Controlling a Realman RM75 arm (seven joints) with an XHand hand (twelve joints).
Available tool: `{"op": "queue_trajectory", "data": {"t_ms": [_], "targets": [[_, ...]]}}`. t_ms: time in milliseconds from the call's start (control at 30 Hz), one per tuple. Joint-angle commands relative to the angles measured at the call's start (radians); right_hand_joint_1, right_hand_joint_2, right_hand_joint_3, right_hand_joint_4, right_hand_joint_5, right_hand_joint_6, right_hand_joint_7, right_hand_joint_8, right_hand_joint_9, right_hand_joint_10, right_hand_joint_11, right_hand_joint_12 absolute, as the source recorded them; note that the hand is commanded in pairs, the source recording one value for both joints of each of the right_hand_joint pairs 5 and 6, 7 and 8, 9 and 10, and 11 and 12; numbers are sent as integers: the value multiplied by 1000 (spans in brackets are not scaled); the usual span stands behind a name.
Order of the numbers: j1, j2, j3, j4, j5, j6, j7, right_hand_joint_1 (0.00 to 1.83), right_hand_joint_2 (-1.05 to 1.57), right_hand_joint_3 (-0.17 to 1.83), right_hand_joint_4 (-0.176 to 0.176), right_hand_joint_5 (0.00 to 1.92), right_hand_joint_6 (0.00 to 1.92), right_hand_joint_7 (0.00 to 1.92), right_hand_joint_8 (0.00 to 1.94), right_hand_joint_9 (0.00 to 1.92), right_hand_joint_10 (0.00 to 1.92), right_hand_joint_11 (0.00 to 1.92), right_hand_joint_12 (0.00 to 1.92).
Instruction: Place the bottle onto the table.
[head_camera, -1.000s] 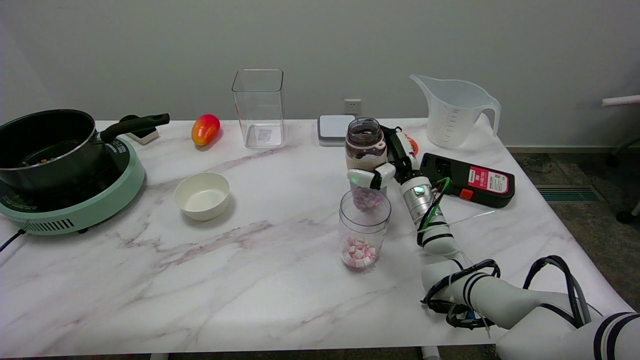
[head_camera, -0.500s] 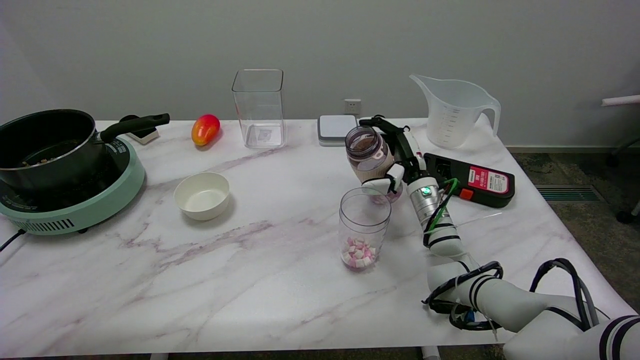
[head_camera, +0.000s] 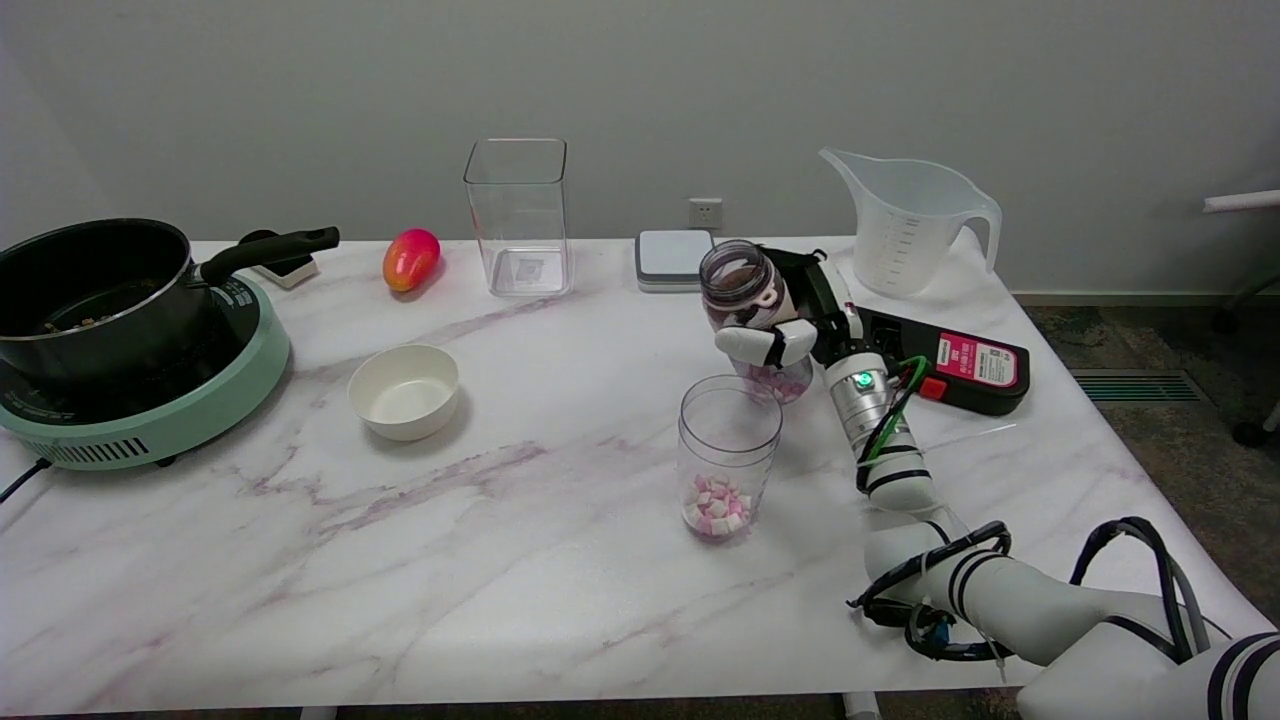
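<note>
The right hand's fingers (head_camera: 765, 343) covered the middle of the bottle (head_camera: 745, 290), and its base was partly behind the clear cup (head_camera: 729, 440). The cooker (head_camera: 150, 410) was cut off at the left edge. Print on the red label (head_camera: 977, 362) was too small to read.

The right hand (head_camera: 790, 325) holds the bottle (head_camera: 752, 318) hemmed in closely: a clear jar (head_camera: 729, 468) of pink and white cubes just at its 7 o'clock, a black device (head_camera: 950, 362) at 3 o'clock, a small white scale (head_camera: 672, 259) at 11 o'clock. Bare desk (head_camera: 560, 400) spreads toward 9 o'clock, reaching the white bowl (head_camera: 404, 391).
</note>
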Motion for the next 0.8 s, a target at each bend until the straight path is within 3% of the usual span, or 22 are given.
{"op": "queue_trajectory", "data": {"t_ms": [33, 800], "targets": [[-7, 24, -5, 29, 23, -47, 93, 1196, 1141, 628, 0, 1920, 1920, 1920, 1920, 1637, 1637, 1427, 1427], [-3, 14, -28, 41, 27, -69, 308, 1205, 1278, 542, 0, 1920, 1920, 1909, 1909, 1584, 1584, 1323, 1323]]}}
